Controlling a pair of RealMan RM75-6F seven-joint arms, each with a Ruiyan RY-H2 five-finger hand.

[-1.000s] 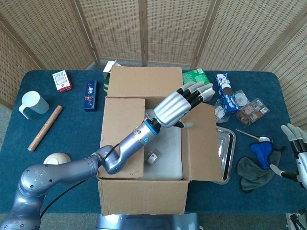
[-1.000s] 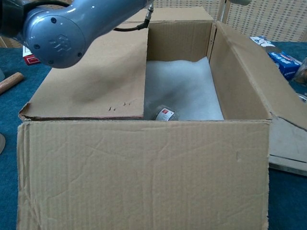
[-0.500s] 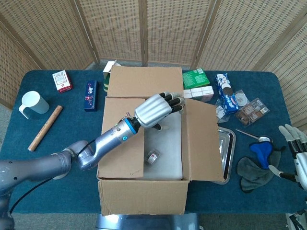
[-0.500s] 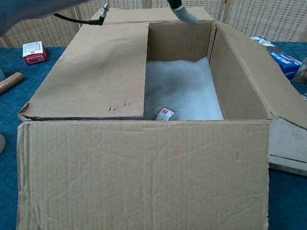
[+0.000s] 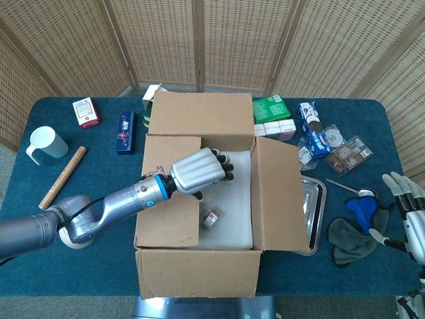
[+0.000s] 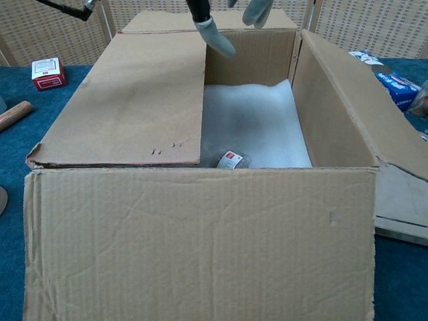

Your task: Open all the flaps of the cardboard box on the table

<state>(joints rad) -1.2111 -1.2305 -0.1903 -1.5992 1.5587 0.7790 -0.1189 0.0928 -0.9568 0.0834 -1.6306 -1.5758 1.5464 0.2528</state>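
Note:
The cardboard box (image 5: 199, 272) stands mid-table. Its back flap (image 5: 199, 113) lies open, folded away. The right flap (image 5: 279, 193) leans outward, half raised. The left flap (image 5: 166, 212) lies flat over the box's left half, seen also as the left flap (image 6: 127, 100) in the chest view. My left hand (image 5: 199, 173) hovers at this flap's inner edge, holding nothing, its fingertips (image 6: 217, 37) hanging over the opening. White padding (image 6: 254, 127) and a small labelled item (image 6: 231, 160) lie inside. My right hand (image 5: 406, 216) hangs open at the table's right edge.
Left of the box are a white cup (image 5: 46, 143), a wooden stick (image 5: 63, 176), a red packet (image 5: 86, 111) and a blue packet (image 5: 125, 131). Right of it sit a green box (image 5: 271, 106), snack packs (image 5: 315, 129), a metal tray (image 5: 312, 206) and a dark cloth (image 5: 355, 236).
My left hand has drawn back leftward, from over the right flap to the inner edge of the left flap. The flaps and my right hand have stayed put.

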